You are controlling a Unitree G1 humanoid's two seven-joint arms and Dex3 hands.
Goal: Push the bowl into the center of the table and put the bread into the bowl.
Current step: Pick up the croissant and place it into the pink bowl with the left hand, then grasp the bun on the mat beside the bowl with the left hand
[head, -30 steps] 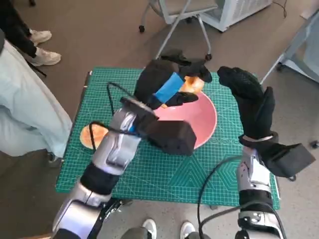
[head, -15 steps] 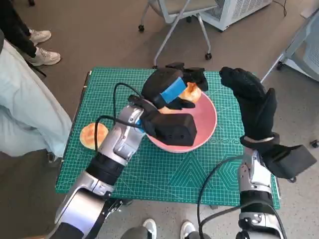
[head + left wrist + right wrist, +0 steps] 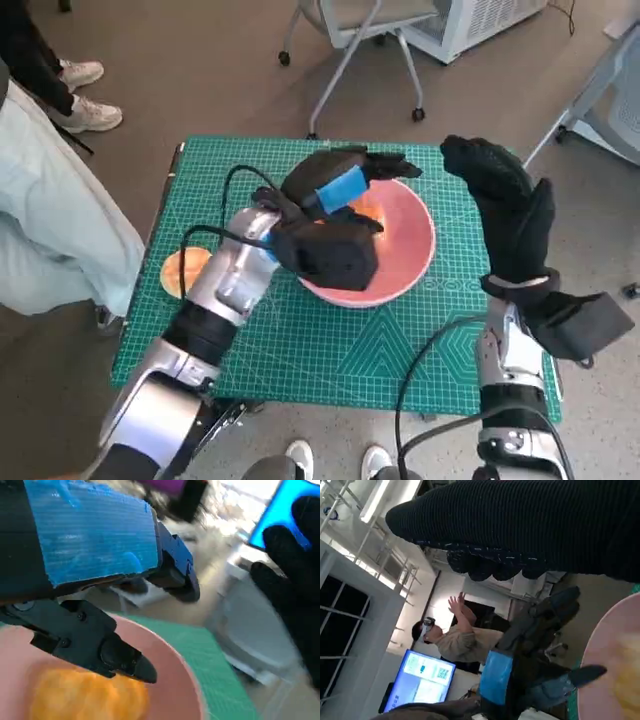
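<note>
- A second bread roll lies at the tabletop's left edge
- Left hand, fingers spread, holds nothing above the pink bowl; the left wrist view shows the bread resting inside, directly beneath
- Right hand hovers spread beside the bowl's right rim

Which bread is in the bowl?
The bread under the left robot hand is inside the pink bowl; the other bread lies on the mat.

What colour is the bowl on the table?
Pink; the bowl shows best in the head view.
</note>
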